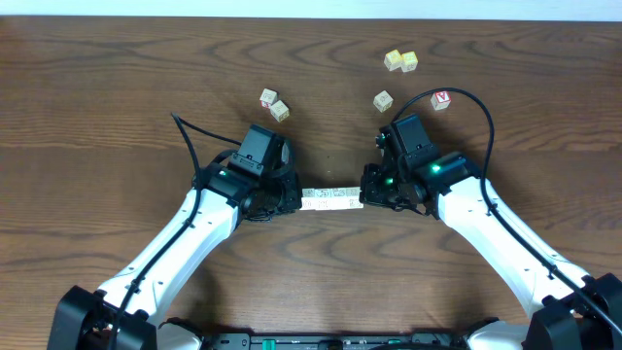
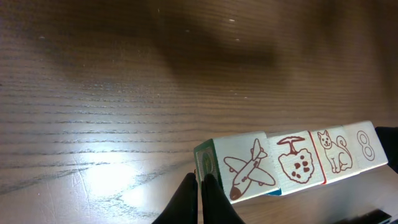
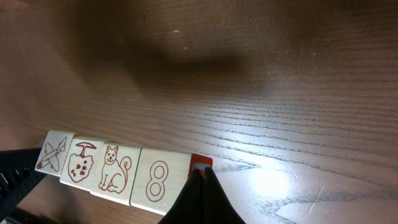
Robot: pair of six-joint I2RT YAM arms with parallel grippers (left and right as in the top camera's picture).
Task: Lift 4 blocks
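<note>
Four pale picture blocks (image 1: 330, 198) form one tight row between my two arms. The left wrist view shows their tops: an airplane (image 2: 249, 169), a pickaxe over a spotted lump (image 2: 294, 162), a cat (image 2: 333, 151) and an 8 (image 2: 367, 144). My left gripper (image 2: 200, 178) is shut, its closed tips pressed against the airplane block's green-marked end (image 1: 294, 197). My right gripper (image 3: 200, 172) is shut too, its tips pressed on the red-edged end of the 8 block (image 3: 157, 180). The row is squeezed from both ends. It hangs well above the table.
Loose cubes lie at the back of the wooden table (image 1: 117, 117): two pale ones (image 1: 274, 104) behind my left arm, one (image 1: 383, 100) behind my right arm, a red-lettered cube (image 1: 441, 98) next to it, and two yellow cubes (image 1: 400, 61) farther back.
</note>
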